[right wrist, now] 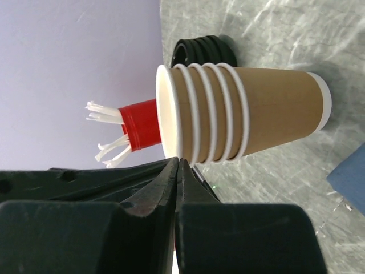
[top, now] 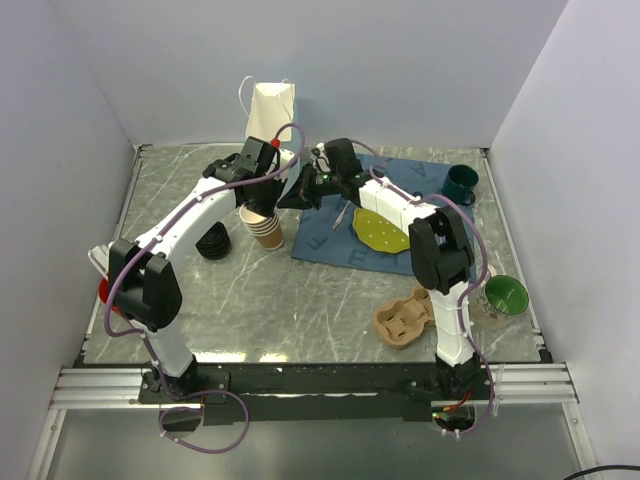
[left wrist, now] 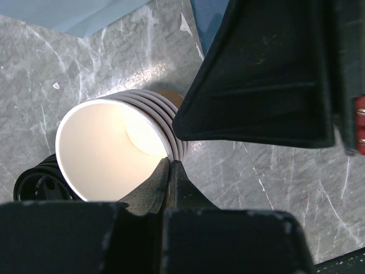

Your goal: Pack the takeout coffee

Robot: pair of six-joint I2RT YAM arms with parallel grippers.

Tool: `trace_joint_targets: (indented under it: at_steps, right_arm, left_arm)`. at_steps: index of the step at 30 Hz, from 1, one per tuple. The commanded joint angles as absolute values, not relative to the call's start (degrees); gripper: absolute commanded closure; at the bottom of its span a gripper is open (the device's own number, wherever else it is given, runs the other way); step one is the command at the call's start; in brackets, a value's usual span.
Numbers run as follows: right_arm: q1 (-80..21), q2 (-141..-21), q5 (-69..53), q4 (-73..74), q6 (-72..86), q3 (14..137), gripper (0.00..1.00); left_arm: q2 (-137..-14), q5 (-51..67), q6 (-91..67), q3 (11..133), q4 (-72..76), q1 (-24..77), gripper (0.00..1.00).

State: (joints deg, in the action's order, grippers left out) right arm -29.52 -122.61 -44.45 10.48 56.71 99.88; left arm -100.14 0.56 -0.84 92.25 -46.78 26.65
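So the left gripper (left wrist: 170, 166) has its fingers pressed together right at the rim of the brown cup stack (right wrist: 268, 108), and the right gripper (right wrist: 178, 164) does too. The black lids (right wrist: 202, 50) sit just beside the stack. Can't spot the lidded takeout coffee in any view.

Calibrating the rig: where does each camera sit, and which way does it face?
Top external: above, behind the bases, looking down on the table; both arms show.
Left wrist: above the cup stack, looking into it; shut left gripper shows.
Right wrist: beside the cup stack, looking sideways; shut right gripper shows.
All share the cup stack and black lids.
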Motion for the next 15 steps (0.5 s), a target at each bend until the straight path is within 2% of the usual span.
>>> trace_joint_targets:
  at_steps: [1,15]
  right_arm:
    - [-29.71,-123.22,-44.47,11.6,56.43,103.71,0.96]
    - [-29.97,-124.36,-44.65,11.86,57.13,104.24,0.96]
  left_arm:
    - [-100.19,0.26,-0.97,95.71,-45.09,26.54,0.99]
    - [-100.99,0.88,-1.14,96.59,-45.09,26.54,0.99]
